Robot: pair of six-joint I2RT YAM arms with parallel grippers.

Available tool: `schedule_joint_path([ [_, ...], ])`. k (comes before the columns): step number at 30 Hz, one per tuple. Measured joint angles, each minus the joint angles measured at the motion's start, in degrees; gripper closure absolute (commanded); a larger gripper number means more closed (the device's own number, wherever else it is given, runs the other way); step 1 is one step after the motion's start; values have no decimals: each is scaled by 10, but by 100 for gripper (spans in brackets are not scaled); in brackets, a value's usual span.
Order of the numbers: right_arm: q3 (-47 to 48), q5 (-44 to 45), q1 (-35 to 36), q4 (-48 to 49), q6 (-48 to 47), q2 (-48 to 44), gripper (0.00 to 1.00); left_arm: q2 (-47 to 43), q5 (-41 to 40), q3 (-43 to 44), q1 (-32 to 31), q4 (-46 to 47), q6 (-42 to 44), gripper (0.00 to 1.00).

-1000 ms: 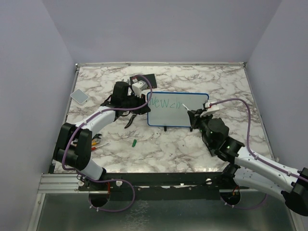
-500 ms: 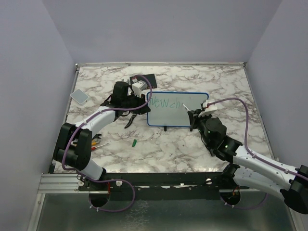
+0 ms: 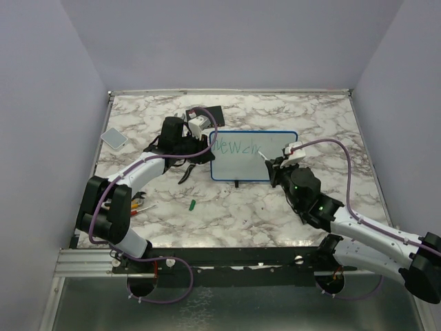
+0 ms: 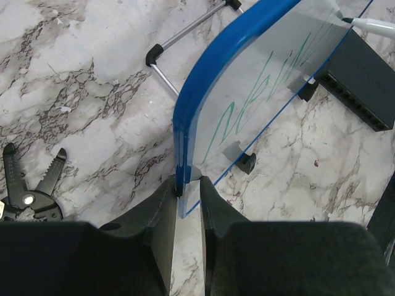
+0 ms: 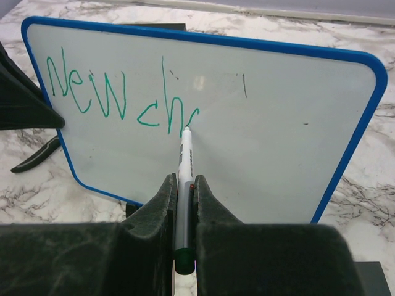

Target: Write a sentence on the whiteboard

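at the left edge of the whiteboard (image 5: 278, 123), the left gripper (image 4: 188, 185) pinches its rim to steady it upright; the right gripper (image 5: 183, 185), clamped on a marker (image 5: 184, 154), touches tip to the unfinished sentence (image 5: 117, 92).

We find the whiteboard (image 3: 241, 165) standing mid-tabletop (image 3: 317, 117), left hand (image 4: 188, 185) on its left edge, right hand (image 5: 182, 183) before it, marker (image 5: 185, 154) tip against its face; box (image 3: 215, 112) behind, pliers (image 3: 186, 174) front-left.

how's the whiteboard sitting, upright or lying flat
Upright: the whiteboard stands on its black feet, writing face toward the right wrist camera, with the left gripper pinching its blue edge.
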Motion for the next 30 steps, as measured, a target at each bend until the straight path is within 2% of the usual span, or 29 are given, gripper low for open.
schedule_joint_path([
  [15,0,11,0,-16,20,0,99,0,0,0,0,0,0,79],
  [30,11,26,0,-1,-15,-3,99,0,0,0,0,-1,0,79],
])
